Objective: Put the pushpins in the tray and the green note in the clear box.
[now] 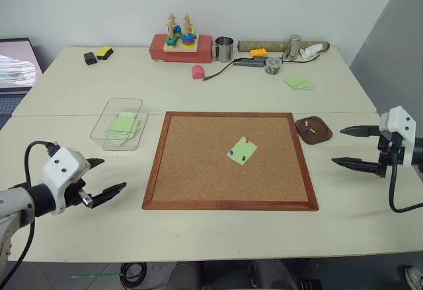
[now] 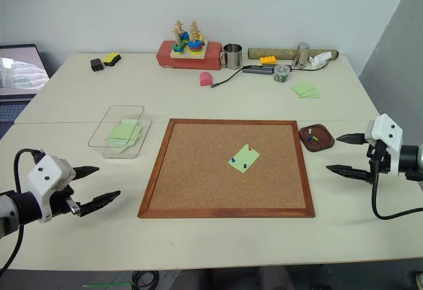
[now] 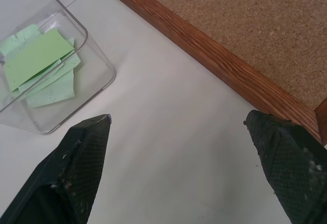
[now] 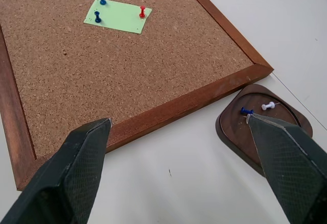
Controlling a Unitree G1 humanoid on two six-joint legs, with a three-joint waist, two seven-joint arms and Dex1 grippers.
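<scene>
Awaiting first step: green note at frame centre on corkboard, fastened by pushpins; tray centre-right, clear box centre-left; left gripper and right gripper spread, empty; next, likely pluck a pin.
</scene>
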